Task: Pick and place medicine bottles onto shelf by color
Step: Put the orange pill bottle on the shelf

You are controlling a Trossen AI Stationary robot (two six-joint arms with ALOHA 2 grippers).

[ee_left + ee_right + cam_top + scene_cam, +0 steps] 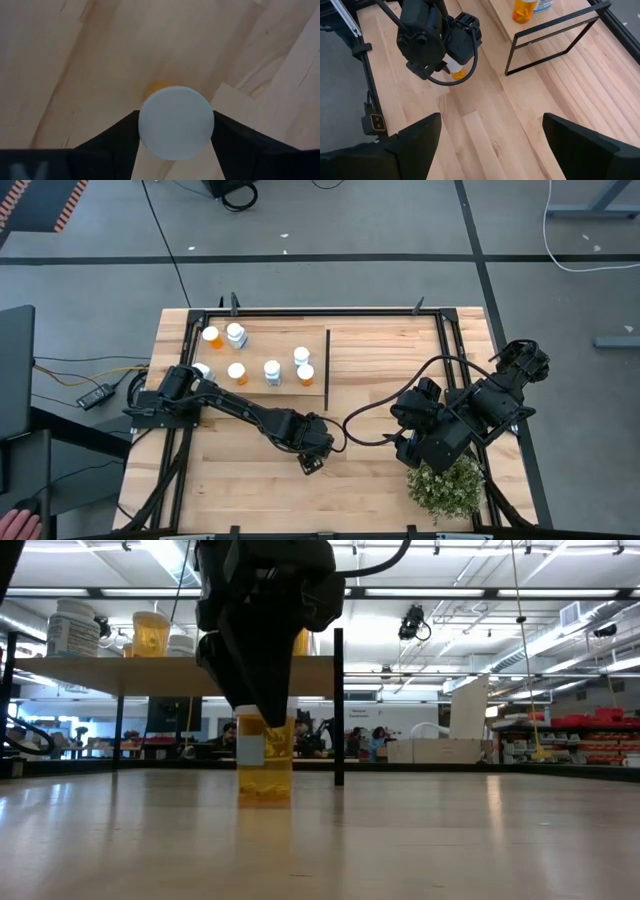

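My left gripper [313,457] stands over the bare tabletop, near the front of the shelf [262,392], and is shut on an orange medicine bottle with a white cap [265,768]. The cap [176,122] shows in the lower middle of the left wrist view. It also shows in the right wrist view [455,70]. The shelf carries several more bottles, orange [211,336] and white [272,372], standing on their bases. A thin black divider [327,365] runs along the shelf's right edge. My right gripper [491,120] is open and empty, at the table's right beside the plant. My left gripper pinches the bottle at its white cap [145,120], one finger [117,135] on each side of the cap's rim. The fingers come from above, pointing down. The bottle stands upright with its base [265,798] at the tabletop.
A bushy green potted plant [445,488] stands at the near right, close under my right arm. A black frame [440,315] runs round the tabletop. Bare planks [370,490] lie between the two grippers and toward the near edge.
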